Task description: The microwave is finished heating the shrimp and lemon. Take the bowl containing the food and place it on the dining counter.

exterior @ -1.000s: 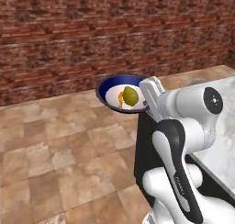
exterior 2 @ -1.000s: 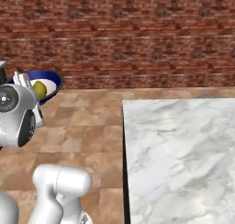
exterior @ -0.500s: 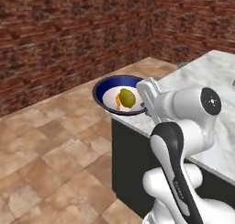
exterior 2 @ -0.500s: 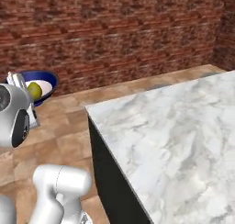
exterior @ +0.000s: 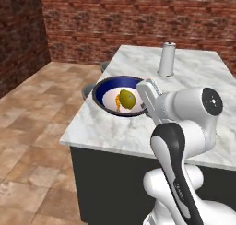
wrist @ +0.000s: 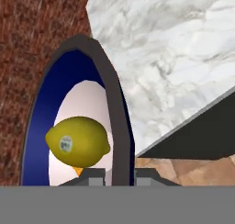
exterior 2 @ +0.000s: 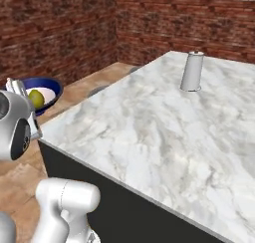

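My gripper (exterior: 146, 96) is shut on the rim of the dark blue bowl (exterior: 107, 91) and holds it level in the air. Inside its white hollow lie the yellow-green lemon (exterior: 127, 98) and the orange-pink shrimp (exterior: 118, 101). In the right base view the bowl (exterior 2: 49, 91) with the lemon (exterior 2: 36, 98) hangs left of the dining counter's (exterior 2: 149, 132) near corner, over the floor, with the gripper (exterior 2: 18, 89) at its rim. The hand view shows the bowl's (wrist: 85, 103) rim running between my fingertips, the lemon (wrist: 78, 141), a sliver of shrimp (wrist: 79, 170) and the marble counter (wrist: 160, 48).
A tall grey cylinder (exterior: 167, 59) stands on the far part of the dining counter (exterior: 110, 129), also seen as the cylinder (exterior 2: 192, 71) in the right base view. Grey round stools (exterior: 88, 88) stand by the counter's left side. Brick walls enclose the room; tiled floor lies to the left.
The whole picture has shifted: the base has moved, and the counter now lies closer and larger in both base views. The bowl stays in my shut gripper.
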### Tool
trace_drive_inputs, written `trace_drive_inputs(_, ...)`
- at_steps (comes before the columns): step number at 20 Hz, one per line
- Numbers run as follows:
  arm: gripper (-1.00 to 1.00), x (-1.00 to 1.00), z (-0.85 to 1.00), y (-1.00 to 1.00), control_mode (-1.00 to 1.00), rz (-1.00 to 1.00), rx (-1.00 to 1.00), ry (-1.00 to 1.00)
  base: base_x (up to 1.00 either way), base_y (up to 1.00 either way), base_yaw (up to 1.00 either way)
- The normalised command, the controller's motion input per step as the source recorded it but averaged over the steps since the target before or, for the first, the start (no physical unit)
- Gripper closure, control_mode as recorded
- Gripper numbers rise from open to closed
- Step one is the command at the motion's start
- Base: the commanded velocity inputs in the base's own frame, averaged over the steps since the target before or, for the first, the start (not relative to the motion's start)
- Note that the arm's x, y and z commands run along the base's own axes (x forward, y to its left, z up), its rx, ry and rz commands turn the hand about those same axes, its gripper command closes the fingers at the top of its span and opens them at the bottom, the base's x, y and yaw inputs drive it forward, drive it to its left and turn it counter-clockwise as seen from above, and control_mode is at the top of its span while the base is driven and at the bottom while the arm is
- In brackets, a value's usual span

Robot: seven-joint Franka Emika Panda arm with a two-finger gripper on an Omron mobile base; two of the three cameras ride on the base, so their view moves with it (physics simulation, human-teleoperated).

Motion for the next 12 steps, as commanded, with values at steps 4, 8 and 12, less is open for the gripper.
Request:
trace_drive_inputs(4,1.00,0.09,0.00,-0.01,-1.00,-0.10,0.00,0.03,0.29,0.09,-0.55)
trace_drive_inputs(8,1.00,0.59,0.00,-0.11,-1.00,-0.04,0.00,0.05,0.00,0.00,0.00)
trace_drive_inputs(12,1.00,1.00,-0.06,-0.30,-1.00,0.01,0.00,0.18,0.00,0.00,0.00)
